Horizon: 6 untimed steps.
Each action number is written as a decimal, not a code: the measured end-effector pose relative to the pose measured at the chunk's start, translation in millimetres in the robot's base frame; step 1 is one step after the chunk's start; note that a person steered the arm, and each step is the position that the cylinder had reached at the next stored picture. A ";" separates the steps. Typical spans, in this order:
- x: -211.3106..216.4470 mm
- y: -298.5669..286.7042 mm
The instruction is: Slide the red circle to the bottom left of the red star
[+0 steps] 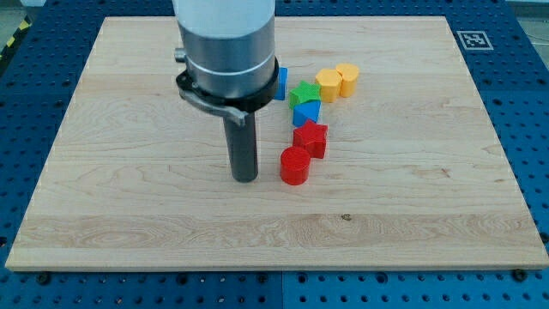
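Observation:
The red circle (pixel 295 166) stands on the wooden board (pixel 129 197), touching the lower left side of the red star (pixel 311 137). My tip (pixel 245 178) rests on the board just to the view's left of the red circle, with a small gap between them. The rod rises from the tip into the grey arm body (pixel 225 43) at the view's top.
Above the red star sit a blue block (pixel 306 112), a green star-like block (pixel 304 92), a yellow hexagon-like block (pixel 329 85) and a yellow round block (pixel 347 78). Another blue block (pixel 280 82) is partly hidden behind the arm. A marker tag (pixel 473 39) is at the top right corner.

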<state>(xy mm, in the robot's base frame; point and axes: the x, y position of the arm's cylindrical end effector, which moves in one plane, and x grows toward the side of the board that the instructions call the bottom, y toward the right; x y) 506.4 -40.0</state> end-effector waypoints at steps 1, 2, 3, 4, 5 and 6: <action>-1.1 18.9; -0.3 31.1; 0.4 31.2; 14.2 31.2; 32.4 37.6; 33.0 51.9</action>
